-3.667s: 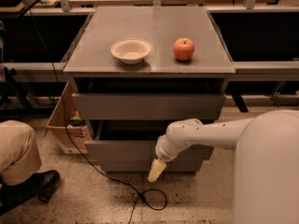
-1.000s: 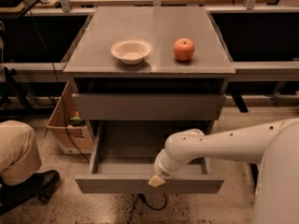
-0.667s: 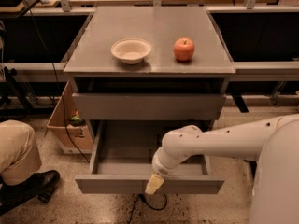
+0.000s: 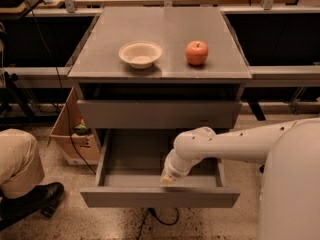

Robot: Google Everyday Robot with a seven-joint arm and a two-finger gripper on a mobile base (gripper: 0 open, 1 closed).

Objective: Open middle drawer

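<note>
I have the plain grey handle-less metal middle drawer (image 4: pixel 150 197) standing pulled out toward the near side below the grey metal bench (image 4: pixel 165 29). Its long axis runs left to right and its flat front is nearest me. The robot's cream-tipped hand (image 4: pixel 168 177) sits inside the tray just behind that front, slightly right of centre. I cannot tell whether the hand is open or closed.

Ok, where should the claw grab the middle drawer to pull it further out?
On the middle drawer, grip the front panel's top lip from above, straddling it. The front is flat with no handle, and the open tray leaves that lip exposed. The claw hangs just inside it, near centre.
</note>
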